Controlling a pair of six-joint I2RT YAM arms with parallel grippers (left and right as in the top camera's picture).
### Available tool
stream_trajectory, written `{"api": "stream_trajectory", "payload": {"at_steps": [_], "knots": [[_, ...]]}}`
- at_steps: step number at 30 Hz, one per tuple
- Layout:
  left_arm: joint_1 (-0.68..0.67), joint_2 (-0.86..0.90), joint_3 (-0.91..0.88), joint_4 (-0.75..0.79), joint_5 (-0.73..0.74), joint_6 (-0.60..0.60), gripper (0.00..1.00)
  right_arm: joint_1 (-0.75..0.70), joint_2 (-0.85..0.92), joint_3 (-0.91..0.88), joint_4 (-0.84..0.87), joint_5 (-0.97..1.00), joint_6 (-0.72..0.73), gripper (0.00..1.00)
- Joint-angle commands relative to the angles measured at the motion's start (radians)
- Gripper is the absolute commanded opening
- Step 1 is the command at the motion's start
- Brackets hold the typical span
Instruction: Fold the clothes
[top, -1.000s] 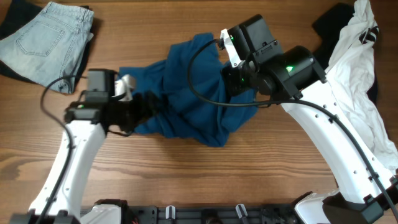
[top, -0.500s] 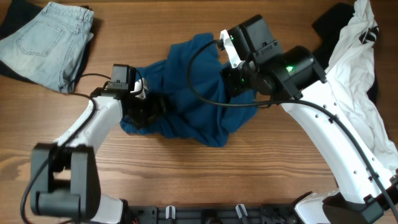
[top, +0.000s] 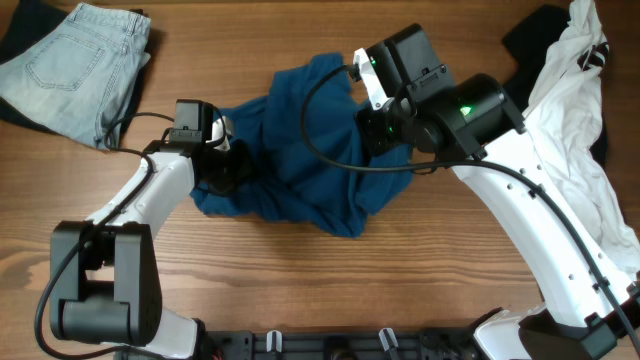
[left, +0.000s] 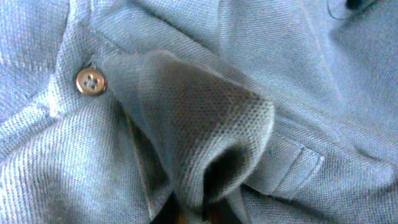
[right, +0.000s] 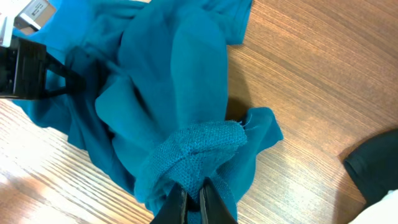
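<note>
The teal-blue shirt (top: 300, 190) lies crumpled at the centre of the counter (top: 300, 290). The left tool (top: 235, 168) is pinched on a fold at the shirt's 9 o'clock side, near a button (left: 91, 81). The right tool (right: 193, 200) is clamped on a bunched fold toward 2 o'clock. Jeans (top: 70, 65) lie at 10 o'clock, a white garment (top: 580, 130) at 3 o'clock.

The wrinkly teal-blue shirt (top: 290, 185) lies in a crumpled heap, one buttoned fold raised.
</note>
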Motion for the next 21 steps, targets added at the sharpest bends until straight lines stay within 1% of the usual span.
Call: {"api": "stream_trajectory", "payload": {"at_steps": [1, 5, 9, 10, 15, 21], "knots": [[0.006, 0.006, 0.014, 0.009, -0.006, -0.008, 0.04, -0.004, -0.027, 0.011, 0.001, -0.013, -0.01, 0.04], [0.005, 0.003, 0.014, 0.013, -0.005, -0.008, 0.04, -0.004, -0.027, 0.011, 0.003, -0.013, -0.006, 0.04], [0.005, -0.026, 0.029, 0.013, 0.002, -0.007, 0.04, -0.005, -0.027, 0.011, 0.016, -0.013, 0.001, 0.95], [0.005, -0.041, 0.034, 0.013, 0.002, -0.007, 0.04, -0.005, -0.027, 0.011, 0.019, -0.013, 0.001, 0.99], [-0.005, -0.158, 0.065, 0.012, 0.002, -0.008, 0.04, -0.005, -0.027, 0.011, 0.025, -0.013, 0.001, 1.0], [-0.057, -0.364, 0.101, 0.012, -0.006, -0.011, 0.04, -0.005, -0.027, 0.011, 0.028, -0.013, 0.001, 1.0]]}}
